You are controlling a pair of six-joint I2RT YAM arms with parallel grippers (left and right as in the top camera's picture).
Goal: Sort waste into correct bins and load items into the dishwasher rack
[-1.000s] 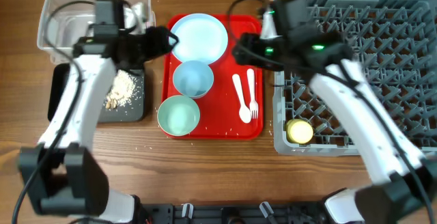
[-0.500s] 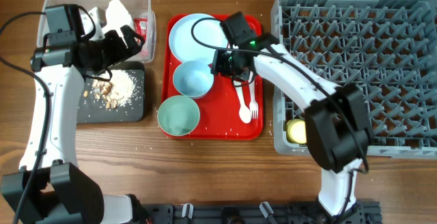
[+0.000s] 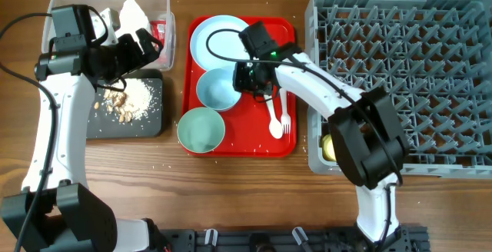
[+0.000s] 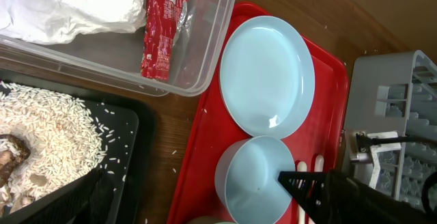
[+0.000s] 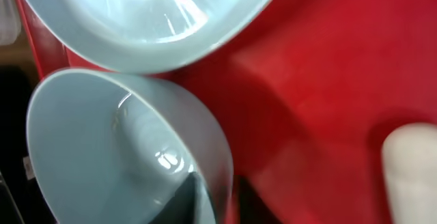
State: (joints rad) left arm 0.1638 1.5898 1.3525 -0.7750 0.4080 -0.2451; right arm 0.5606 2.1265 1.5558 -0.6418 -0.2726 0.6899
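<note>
White fork [image 3: 284,114] lengthwise, tines seemingly nearward

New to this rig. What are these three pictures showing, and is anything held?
Two robot arms work at a table. The wide picture looks down from above; the other two come from cameras on each wrist. Left: a clear tub with napkin and wrapper, a black tray with food scraps. Middle: a red tray with plate, light blue bowl, teal bowl, spoon and fork. Right: the grey rack. The left tool hangs open and empty. The right tool straddles the light blue bowl's rim; whether it grips is unclear.
</note>
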